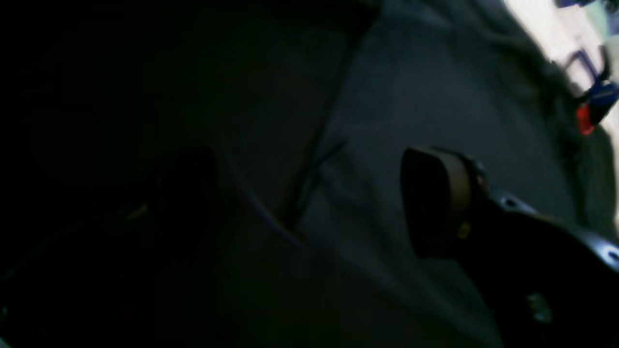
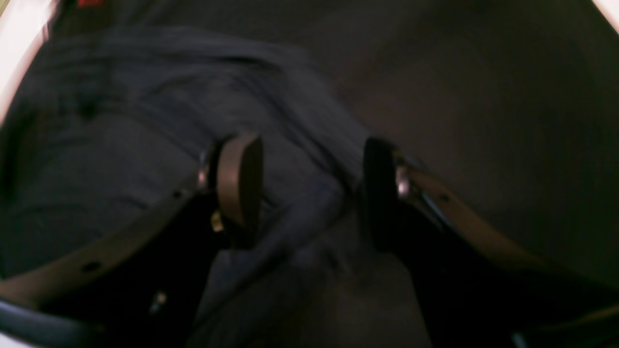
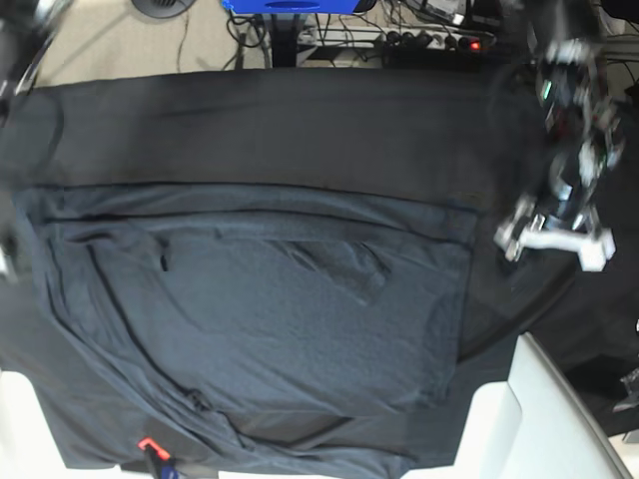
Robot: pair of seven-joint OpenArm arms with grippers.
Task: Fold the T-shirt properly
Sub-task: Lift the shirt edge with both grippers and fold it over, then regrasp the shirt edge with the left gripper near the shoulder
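The T-shirt (image 3: 270, 319) lies spread on the black tablecloth (image 3: 300, 120), its top part folded over in a long band. In the base view my left gripper (image 3: 554, 239) hangs just off the shirt's right edge, its white fingers spread. The left wrist view shows the left gripper (image 1: 309, 198) open, with one fingertip (image 1: 435, 198) lit over the shirt (image 1: 435, 87) and the other lost in shadow. My right gripper (image 2: 309, 188) stands open above the T-shirt (image 2: 121, 145). A loose ridge of the cloth runs between its pads (image 2: 239, 183), which do not pinch it.
A white surface (image 3: 529, 409) shows at the bottom right, beyond the cloth. Cables and a power strip (image 3: 449, 42) lie on the floor behind the table, beside a blue stand (image 3: 290, 5). A small red and blue object (image 3: 150, 449) sits at the shirt's near edge.
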